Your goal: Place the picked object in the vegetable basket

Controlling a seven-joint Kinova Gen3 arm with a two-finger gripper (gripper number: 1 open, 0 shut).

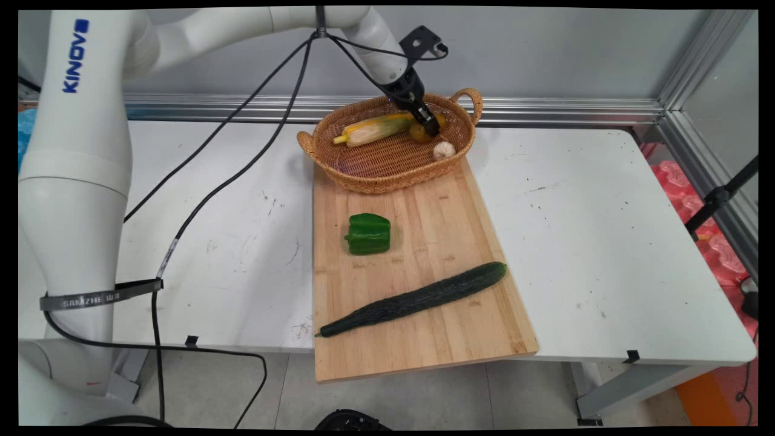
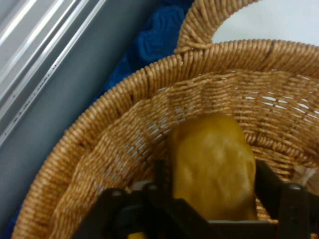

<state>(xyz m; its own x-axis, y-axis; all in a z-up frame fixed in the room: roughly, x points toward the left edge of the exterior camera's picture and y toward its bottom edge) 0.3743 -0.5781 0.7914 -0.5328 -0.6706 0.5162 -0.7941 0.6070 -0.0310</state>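
My claw (image 2: 212, 189) hides part of what it grips

In the hand view my claw's linkage runs off the bottom edge, covering the lower end of the yellow-brown lump (image 2: 212, 167) between my fingers (image 2: 271, 184); what the lump is, I cannot tell. In the main view my claw covers most of it at the basket's (image 1: 363, 175) two o'clock side. The corn's (image 1: 370, 129) right end goes behind my claw. The hand view cuts the basket off at right and bottom.

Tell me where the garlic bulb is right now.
In the main view, the small white garlic bulb lies inside the oval woven wicker basket, at its right end, just below the black gripper.
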